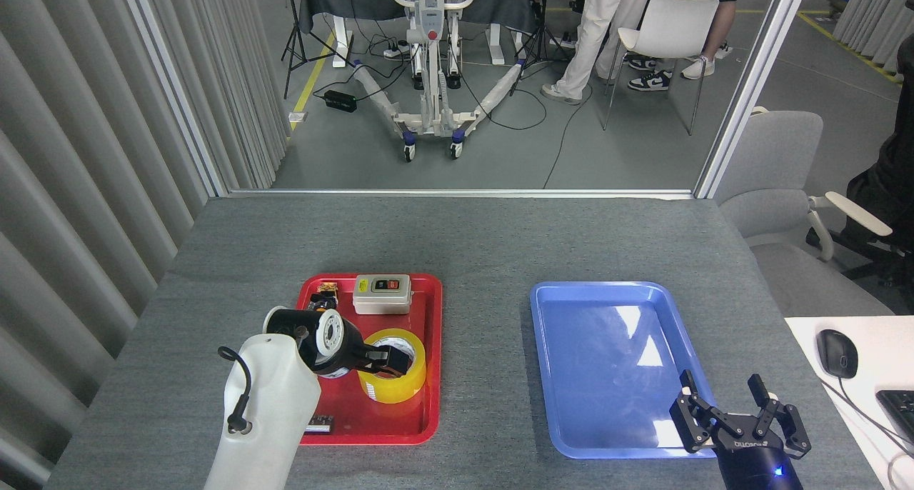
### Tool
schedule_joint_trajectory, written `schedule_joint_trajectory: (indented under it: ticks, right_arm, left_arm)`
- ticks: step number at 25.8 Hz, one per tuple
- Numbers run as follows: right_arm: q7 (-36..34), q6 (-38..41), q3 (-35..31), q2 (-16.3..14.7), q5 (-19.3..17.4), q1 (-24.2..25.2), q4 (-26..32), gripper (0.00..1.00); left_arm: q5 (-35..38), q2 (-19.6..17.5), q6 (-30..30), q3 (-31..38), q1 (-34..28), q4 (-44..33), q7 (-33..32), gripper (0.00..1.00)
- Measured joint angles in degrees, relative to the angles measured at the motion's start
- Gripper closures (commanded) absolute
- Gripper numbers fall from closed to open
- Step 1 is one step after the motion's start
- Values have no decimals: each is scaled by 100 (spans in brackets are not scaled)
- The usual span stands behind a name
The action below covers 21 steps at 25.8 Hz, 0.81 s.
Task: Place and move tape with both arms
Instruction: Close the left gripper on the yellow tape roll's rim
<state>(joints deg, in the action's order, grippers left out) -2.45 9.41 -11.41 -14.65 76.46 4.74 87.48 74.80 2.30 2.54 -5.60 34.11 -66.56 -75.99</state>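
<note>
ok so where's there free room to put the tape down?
The blue tray is bare except its near right corner, where the right gripper hovers open. Bare table runs between the two trays and behind them. The red tray is crowded: switch box, tape and the left gripper reaching into the roll; only its near strip is free.

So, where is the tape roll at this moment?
In the head view the tape roll lies in the red tray, left of centre, just below the grey switch box, with the left end effector at it.
</note>
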Motion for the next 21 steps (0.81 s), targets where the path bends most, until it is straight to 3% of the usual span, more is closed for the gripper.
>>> schedule_joint_trajectory:
  ticks: [6, 21]
  right_arm:
    - [-13, 3, 43, -2, -14, 135, 5, 0]
    - [-71, -1, 102, 15, -45, 273, 48, 0]
  left_arm:
    - [42, 13, -611, -138, 14, 146, 564, 10]
    - [83, 29, -825, -178, 55, 491, 1264, 9]
